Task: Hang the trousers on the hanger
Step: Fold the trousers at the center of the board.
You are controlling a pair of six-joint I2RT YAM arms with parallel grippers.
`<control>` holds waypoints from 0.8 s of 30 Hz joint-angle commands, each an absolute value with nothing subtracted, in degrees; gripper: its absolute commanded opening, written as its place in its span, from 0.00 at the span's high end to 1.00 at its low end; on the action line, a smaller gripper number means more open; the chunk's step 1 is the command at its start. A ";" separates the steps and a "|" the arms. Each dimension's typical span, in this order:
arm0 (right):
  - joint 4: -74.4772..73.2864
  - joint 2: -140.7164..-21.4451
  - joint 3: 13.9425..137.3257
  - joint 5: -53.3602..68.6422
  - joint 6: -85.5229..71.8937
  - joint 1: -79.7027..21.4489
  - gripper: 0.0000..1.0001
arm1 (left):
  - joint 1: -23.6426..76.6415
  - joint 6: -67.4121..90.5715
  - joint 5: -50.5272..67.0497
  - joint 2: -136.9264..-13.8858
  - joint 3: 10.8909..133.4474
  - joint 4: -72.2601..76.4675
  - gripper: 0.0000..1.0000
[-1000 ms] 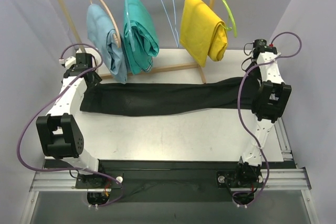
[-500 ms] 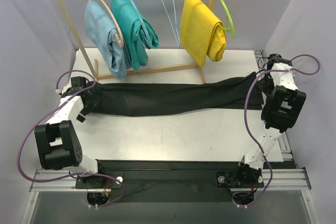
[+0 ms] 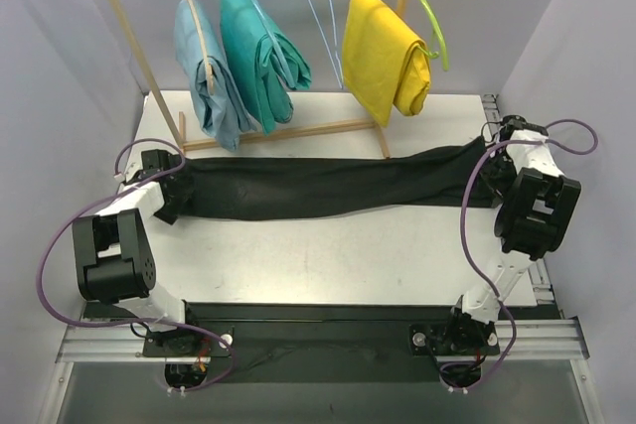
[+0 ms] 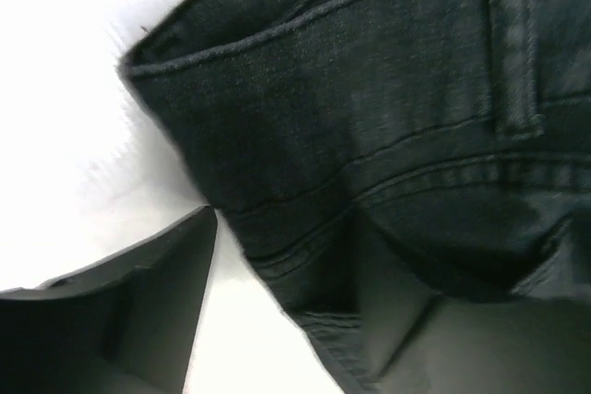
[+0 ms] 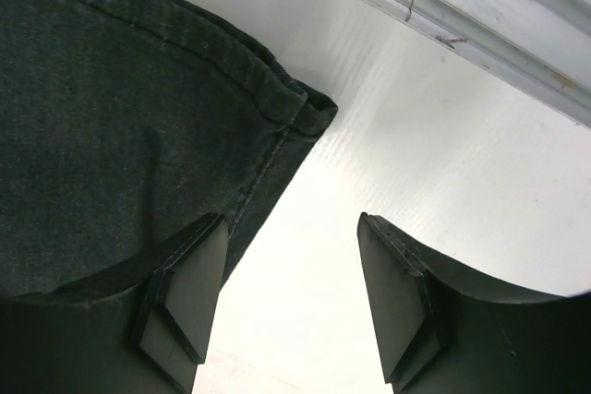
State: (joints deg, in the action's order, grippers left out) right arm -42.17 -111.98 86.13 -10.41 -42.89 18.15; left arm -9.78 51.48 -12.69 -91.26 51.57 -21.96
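My left jaws stand apart around the waistband corner of the trousers (image 4: 388, 89). One finger (image 4: 120, 311) is over bare surface (image 3: 328, 255) and the other is at the cloth's edge; I cannot tell whether that one sits under the fold or on top of it. Nothing is pinched there. If I clamp from here I may catch only the top layer, or just the seam, and the heavy waist end could peel out once lifted. My right jaws are released too, at the far hem. One finger (image 5: 185, 302) overlaps the hem corner, but the gap between the two is mostly over white surface, so closing here could grab a thin sliver or nothing at all. The trousers lie flat and stretched out between my two wrists, in front of the rack. With one weak grip the long middle would sag and drag, or the whole garment would swing from one end. The hanger (image 3: 323, 22) hangs empty on the rail, well apart from the cloth, squeezed between the teal garment (image 3: 260, 47) and the yellow garment (image 3: 383, 52). It is thin wire and free to swing, so a clumsy approach could knock it off or snag its neighbours.
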 commanded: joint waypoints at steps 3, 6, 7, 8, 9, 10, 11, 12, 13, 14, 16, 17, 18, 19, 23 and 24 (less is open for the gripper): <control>-42.72 -110.30 84.81 -9.85 -44.38 19.51 0.42 | -9.76 52.82 -12.57 -93.60 52.38 -18.98 0.65; -42.28 -111.53 85.34 -8.97 -45.26 20.65 0.42 | -9.84 52.30 -13.01 -93.69 53.00 -19.86 0.84; -42.19 -112.06 85.60 -8.70 -45.35 20.83 0.42 | -9.76 52.12 -13.09 -93.69 53.00 -20.04 0.86; -42.19 -112.23 85.87 -8.53 -45.26 20.92 0.43 | -9.76 52.03 -13.18 -93.60 53.00 -20.13 0.89; -42.01 -112.58 86.57 -8.53 -45.09 20.92 0.43 | -9.76 51.94 -13.27 -93.43 52.91 -20.21 0.91; -41.84 -113.02 86.83 -8.35 -45.00 20.83 0.43 | -9.76 51.86 -13.36 -93.34 52.91 -20.48 0.94; -41.75 -113.29 87.10 -8.44 -45.00 20.83 0.43 | -9.76 51.86 -13.45 -93.25 52.91 -20.57 0.95; -41.57 -113.47 87.36 -8.26 -45.26 20.83 0.43 | -9.76 51.86 -13.45 -93.08 52.82 -20.74 0.96; -41.66 -114.08 87.45 -8.09 -45.52 20.83 0.43 | -9.76 51.94 -13.45 -92.99 52.82 -20.83 0.98; -41.66 -114.34 87.54 -7.48 -45.79 20.83 0.44 | -9.76 51.77 -13.53 -92.90 52.91 -21.00 0.99; -41.66 -114.70 87.19 -7.12 -46.66 20.66 0.44 | -9.76 51.59 -13.71 -92.81 53.35 -21.18 1.00; -41.66 -114.61 87.01 -7.21 -46.93 20.65 0.45 | -9.76 51.50 -13.80 -92.90 53.52 -21.44 1.00; -41.57 -114.78 86.66 -7.38 -47.02 20.48 0.45 | -9.84 51.33 -13.80 -92.99 53.79 -21.62 1.00; -41.66 -114.79 86.14 -7.47 -47.37 20.39 0.45 | -9.76 51.24 -13.80 -93.08 54.22 -21.71 1.00; -41.40 -115.49 84.20 -6.86 -49.74 20.48 0.45 | -9.76 51.33 -13.80 -93.34 55.19 -22.32 1.00; -40.96 -115.58 83.85 -6.16 -50.36 20.48 0.46 | -9.84 51.42 -13.80 -93.34 55.46 -22.76 1.00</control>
